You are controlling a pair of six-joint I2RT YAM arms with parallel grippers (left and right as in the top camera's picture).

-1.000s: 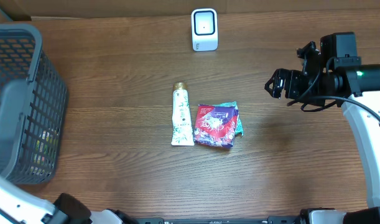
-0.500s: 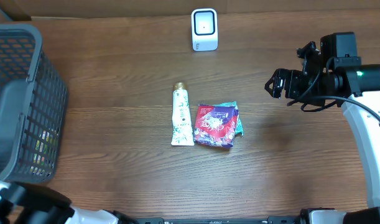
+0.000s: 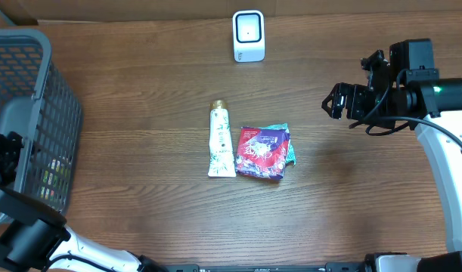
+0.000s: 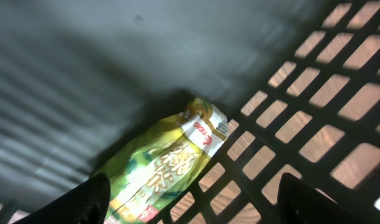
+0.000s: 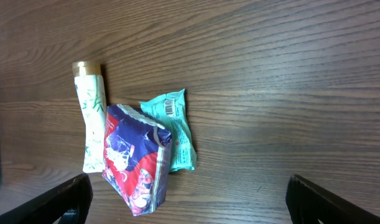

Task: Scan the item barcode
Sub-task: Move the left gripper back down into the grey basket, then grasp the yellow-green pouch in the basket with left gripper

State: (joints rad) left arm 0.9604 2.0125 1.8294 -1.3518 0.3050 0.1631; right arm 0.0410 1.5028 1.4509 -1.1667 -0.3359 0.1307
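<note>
The wooden desk carries a dark mesh basket at its left edge, and the left arm reaches into it. In the left wrist view, the left end effector hangs with its fingers set wide apart over a green packet. The packet lies on the basket floor against the mesh wall, between the two fingertips and clear of both.

The right end effector is over the right side of the desk, fingers spread fully and holding nothing. A cluster of items lies well apart from it at mid-desk. There, a red and blue packet rests partly on a teal packet whose barcode faces up. A white tube lies just beside them. A small white scanner stands at the far edge.
</note>
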